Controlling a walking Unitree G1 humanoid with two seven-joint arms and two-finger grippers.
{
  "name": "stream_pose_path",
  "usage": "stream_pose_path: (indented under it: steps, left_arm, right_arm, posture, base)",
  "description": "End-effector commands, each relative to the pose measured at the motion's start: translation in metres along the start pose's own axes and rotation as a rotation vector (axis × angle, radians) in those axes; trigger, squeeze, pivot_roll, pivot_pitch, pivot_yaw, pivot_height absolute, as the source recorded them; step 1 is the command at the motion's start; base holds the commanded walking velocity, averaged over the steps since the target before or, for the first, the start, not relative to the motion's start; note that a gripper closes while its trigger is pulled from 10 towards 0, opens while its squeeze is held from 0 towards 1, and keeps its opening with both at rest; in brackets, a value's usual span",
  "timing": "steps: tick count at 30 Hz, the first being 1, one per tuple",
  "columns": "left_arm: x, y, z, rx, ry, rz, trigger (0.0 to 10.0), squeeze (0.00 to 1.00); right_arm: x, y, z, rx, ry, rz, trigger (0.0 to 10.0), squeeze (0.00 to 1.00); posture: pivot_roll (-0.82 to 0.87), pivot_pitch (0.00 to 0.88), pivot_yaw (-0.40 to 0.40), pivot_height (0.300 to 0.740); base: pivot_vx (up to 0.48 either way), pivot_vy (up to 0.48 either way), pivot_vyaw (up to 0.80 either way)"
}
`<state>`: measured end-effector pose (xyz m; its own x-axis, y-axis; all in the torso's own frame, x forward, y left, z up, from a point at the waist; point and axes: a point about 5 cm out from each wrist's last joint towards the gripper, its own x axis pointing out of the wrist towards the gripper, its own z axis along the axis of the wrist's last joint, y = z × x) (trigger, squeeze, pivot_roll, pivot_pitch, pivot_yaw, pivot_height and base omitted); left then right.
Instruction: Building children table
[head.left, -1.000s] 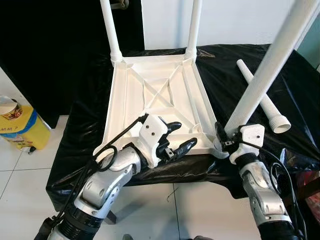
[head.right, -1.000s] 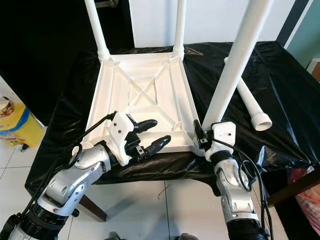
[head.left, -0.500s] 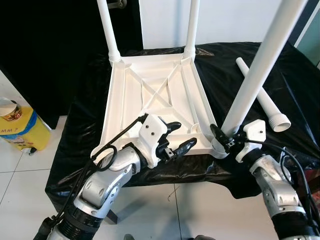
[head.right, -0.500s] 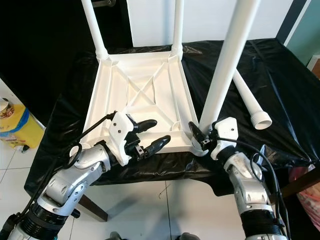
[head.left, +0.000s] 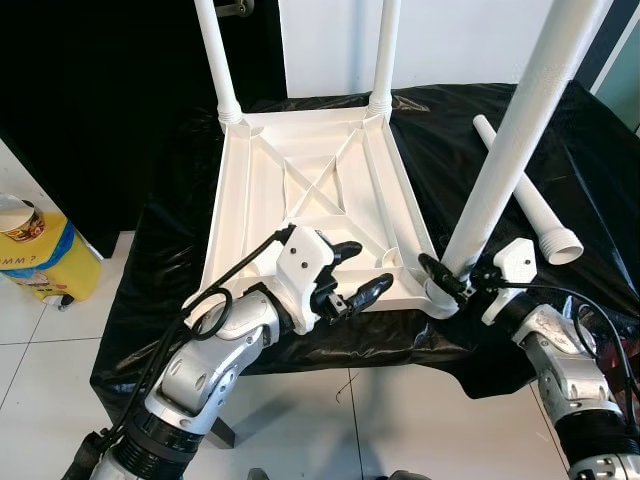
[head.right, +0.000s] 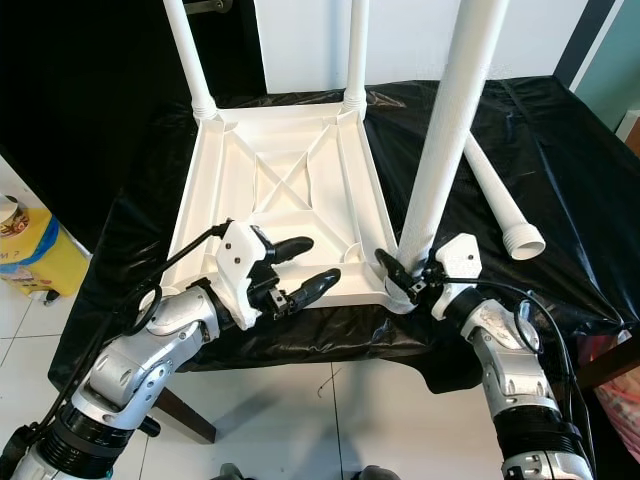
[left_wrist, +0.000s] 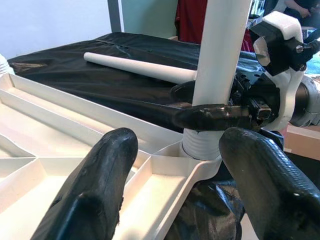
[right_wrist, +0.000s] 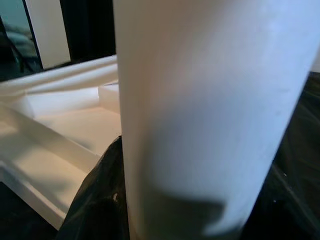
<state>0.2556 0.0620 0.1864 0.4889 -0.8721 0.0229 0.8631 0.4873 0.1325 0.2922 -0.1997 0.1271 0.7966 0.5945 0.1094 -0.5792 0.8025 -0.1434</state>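
The white plastic tabletop (head.left: 310, 200) lay upside down on the black-draped surface (head.left: 470, 130), its ribbed underside with an X-shaped brace facing up. Two white legs (head.left: 218, 60) stood in the tabletop's far corner sockets. A third leg (head.left: 510, 150) stood upright in the near right corner socket, and a fourth leg (head.left: 525, 195) lay loose on the drape, to the right of the tabletop.

The right gripper (head.left: 447, 282) was clamped around the base of the third leg, just above its socket. The left gripper (head.left: 350, 275) hovered over the tabletop's near edge, its fingers spread apart and holding nothing.

The left wrist view showed the ribbed collar (left_wrist: 200, 145) of the third leg seated in the socket, with a right-gripper finger (left_wrist: 210, 116) across it; the right wrist view showed that leg as a blurred white column.

A yellow container (head.left: 35, 255) stood on the floor, left of the tabletop.
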Motion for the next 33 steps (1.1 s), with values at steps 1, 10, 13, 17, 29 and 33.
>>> stream_pose_path:
  steps: [1, 10, 13, 17, 29, 33]
  left_arm:
    - [-0.002, -0.005, 0.004, 0.012, -0.005, -0.076, 10.0, 0.00]
    - [-0.002, -0.005, 0.004, 0.012, -0.001, -0.083, 10.0, 0.00]
    - [-0.002, -0.005, 0.005, 0.012, -0.001, -0.084, 10.0, 0.00]
    - [-0.002, -0.005, 0.005, 0.013, -0.001, -0.083, 10.0, 0.00]
    - [-0.002, -0.002, 0.008, 0.010, -0.013, -0.075, 10.0, 0.00]
    - [-0.001, 0.001, 0.011, 0.010, -0.021, -0.074, 10.0, 0.00]
  right_arm:
    - [-0.007, 0.013, -0.028, 0.116, 0.101, 0.033, 10.0, 0.00]
    - [-0.009, 0.014, -0.029, 0.139, 0.074, 0.013, 10.0, 0.00]
    - [-0.008, 0.017, -0.029, 0.117, 0.079, 0.021, 10.0, 0.00]
    - [-0.006, 0.023, -0.028, 0.049, 0.083, 0.032, 10.0, 0.00]
    - [0.006, 0.023, 0.019, -0.047, -0.095, -0.049, 10.0, 0.00]
    - [0.007, 0.021, 0.033, -0.054, -0.139, -0.056, 10.0, 0.00]
  posture:
    - [-0.02, 0.080, 0.038, 0.740]
    - [-0.02, 0.082, 0.042, 0.740]
    - [-0.02, 0.082, 0.042, 0.740]
    - [-0.02, 0.081, 0.039, 0.740]
    - [-0.02, 0.082, 0.033, 0.740]
    - [-0.03, 0.073, 0.031, 0.740]
  base:
    - [0.000, 0.000, 0.00]
    - [0.000, 0.000, 0.00]
    - [0.000, 0.000, 0.00]
    - [0.000, 0.000, 0.00]
    - [0.000, 0.000, 0.00]
    - [0.000, 0.000, 0.00]
